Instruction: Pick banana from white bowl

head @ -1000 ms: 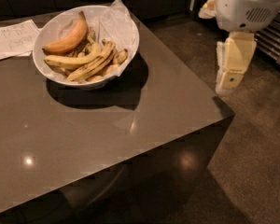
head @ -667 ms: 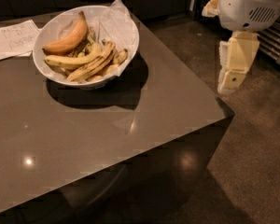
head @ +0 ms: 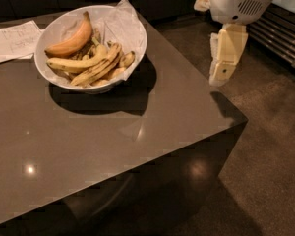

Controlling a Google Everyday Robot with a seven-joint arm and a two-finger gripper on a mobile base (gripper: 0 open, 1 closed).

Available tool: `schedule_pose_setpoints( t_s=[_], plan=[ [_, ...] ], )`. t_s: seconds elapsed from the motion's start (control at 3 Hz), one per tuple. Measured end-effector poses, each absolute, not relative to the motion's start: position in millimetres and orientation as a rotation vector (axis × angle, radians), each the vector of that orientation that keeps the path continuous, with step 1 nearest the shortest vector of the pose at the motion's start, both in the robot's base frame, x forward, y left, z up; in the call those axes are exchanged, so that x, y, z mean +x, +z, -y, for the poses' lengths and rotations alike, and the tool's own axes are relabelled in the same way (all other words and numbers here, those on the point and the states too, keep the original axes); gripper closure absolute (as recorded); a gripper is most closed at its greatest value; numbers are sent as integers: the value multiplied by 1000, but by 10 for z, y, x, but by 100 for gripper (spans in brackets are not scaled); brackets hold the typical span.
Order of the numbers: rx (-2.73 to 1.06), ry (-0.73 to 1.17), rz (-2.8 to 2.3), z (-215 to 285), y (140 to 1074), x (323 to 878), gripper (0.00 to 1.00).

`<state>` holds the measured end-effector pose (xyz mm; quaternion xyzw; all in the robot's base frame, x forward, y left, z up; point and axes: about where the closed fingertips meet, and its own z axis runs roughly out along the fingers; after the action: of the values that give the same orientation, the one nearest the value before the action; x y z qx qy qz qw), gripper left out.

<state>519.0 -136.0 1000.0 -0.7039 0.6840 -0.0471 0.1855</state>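
The white bowl [head: 59, 31], deep and lined with crumpled white paper, stands on the far left part of the dark table. Several bananas lie in it. The slim dull-yellow banana [head: 97, 70] with dark brown streaks lies slanted near the bowl's front. A cleaner yellow banana [head: 73, 63] lies just behind it. A plump orange-yellow banana [head: 71, 42] rests at the back. My gripper [head: 220, 75] hangs beyond the table's right edge, pointing down, well to the right of the bowl and holding nothing.
A flat white paper sheet [head: 12, 41] lies left of the bowl. The dark table [head: 113, 146] has its right corner [head: 243, 121] just below the gripper. Dark floor lies to the right, with a slatted grille [head: 280, 33] at the far right.
My gripper has moved left, closer to the table's right edge. The bowl and bananas have not moved.
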Motion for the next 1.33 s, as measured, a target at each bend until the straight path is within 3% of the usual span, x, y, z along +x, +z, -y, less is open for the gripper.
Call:
schedule_pose_setpoints(
  t_s=[0.33,1.0,1.33],
  plan=[
    [-2076,-129,-1812,998,10055,5446,0],
    [-2061,-148,-1786,944,10109,5503,0],
    [-2099,-169,-1681,658,10227,5703,0]
  ],
)
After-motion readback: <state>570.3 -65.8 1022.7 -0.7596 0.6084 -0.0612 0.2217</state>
